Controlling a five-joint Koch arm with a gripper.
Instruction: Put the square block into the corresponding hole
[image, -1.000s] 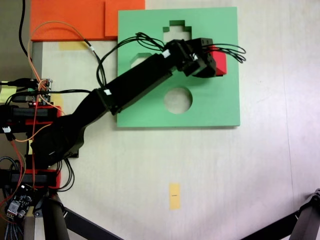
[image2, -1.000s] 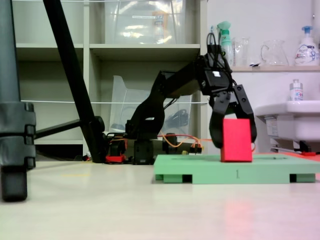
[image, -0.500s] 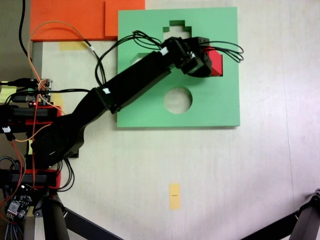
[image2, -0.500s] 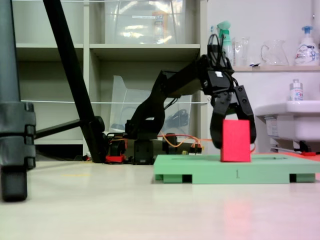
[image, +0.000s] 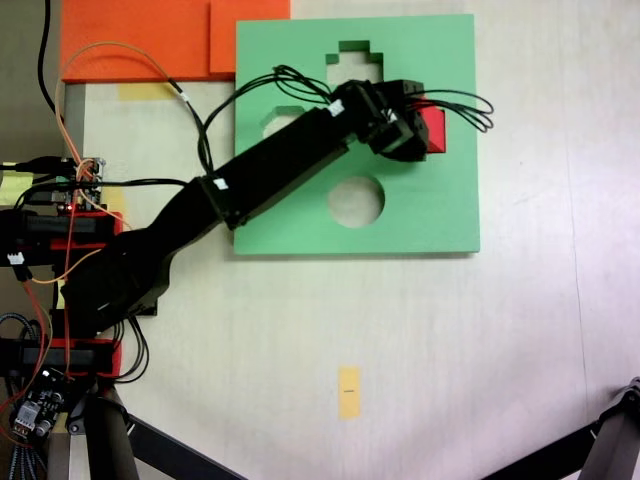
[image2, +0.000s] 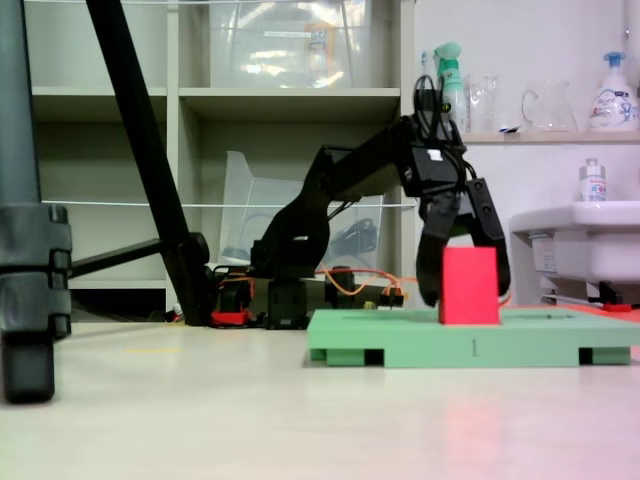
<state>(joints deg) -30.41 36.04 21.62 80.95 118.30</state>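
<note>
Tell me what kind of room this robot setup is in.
Probably a lab or workshop: shelving with clear plastic bins, a white sink, and spray and soap bottles on a ledge behind the arm.

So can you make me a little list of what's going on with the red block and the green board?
block: square block, red, upright on the green board
end effector: jaws closed on either side of the block
block place: right part of the board, partly under the arm
other cutouts: round hole, stepped cutout
table top: yellow tape strip
</note>
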